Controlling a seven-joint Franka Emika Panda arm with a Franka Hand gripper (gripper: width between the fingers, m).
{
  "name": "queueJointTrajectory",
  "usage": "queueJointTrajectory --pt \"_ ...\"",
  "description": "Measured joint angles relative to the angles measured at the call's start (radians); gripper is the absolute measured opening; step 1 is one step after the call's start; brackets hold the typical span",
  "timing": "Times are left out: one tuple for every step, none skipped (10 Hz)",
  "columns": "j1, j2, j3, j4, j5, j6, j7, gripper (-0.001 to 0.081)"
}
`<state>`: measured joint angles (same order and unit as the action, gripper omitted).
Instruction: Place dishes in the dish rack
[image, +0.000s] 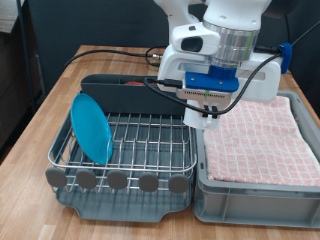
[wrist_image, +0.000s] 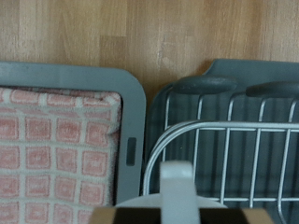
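Seen from the exterior view, a wooden table (image: 40, 110) carries two containers side by side. Toward the exterior view's left sits the dish rack (image: 125, 150), a silver wire grid in a dark grey tray with round tabs along its front. A light-blue plate (image: 91, 127) stands upright on edge in the rack's left end, leaning a little. The rest of the wire grid is open. Just beside the rack, on the exterior view's right, is a grey tub (image: 255, 190) lined with a pink checked cloth (image: 262, 140). The white robot arm reaches down from the top, and its gripper (image: 208, 120) hangs over the seam where rack and tub meet, near the rack's back right corner. Its fingertips are hard to make out against the pale cloth, but they are nearly together. Black cables trail behind the rack.

In the wrist view, the tub's rim (wrist_image: 131, 103) and cloth lie beside the rack's wires, with bare wood beyond. A white mug's handle shows at the frame edge, cut off; it is held between the fingers. No spoon is visible.
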<state>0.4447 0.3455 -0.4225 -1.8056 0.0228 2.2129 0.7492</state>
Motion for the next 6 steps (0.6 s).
queueJointTrajectory --pt "-0.021 0.021 0.004 0.031 0.020 -0.014 -0.041 0.0071" --pt "-0.043 0.048 0.009 0.070 0.044 -0.039 -0.080 0.0071" --pt "-0.065 0.077 0.016 0.112 0.065 -0.059 -0.113 0.0071" --pt "-0.081 0.106 0.022 0.148 0.082 -0.066 -0.135 0.0071" --pt "-0.095 0.133 0.029 0.179 0.098 -0.068 -0.149 0.0071" --pt "-0.104 0.155 0.033 0.204 0.110 -0.068 -0.154 0.0071"
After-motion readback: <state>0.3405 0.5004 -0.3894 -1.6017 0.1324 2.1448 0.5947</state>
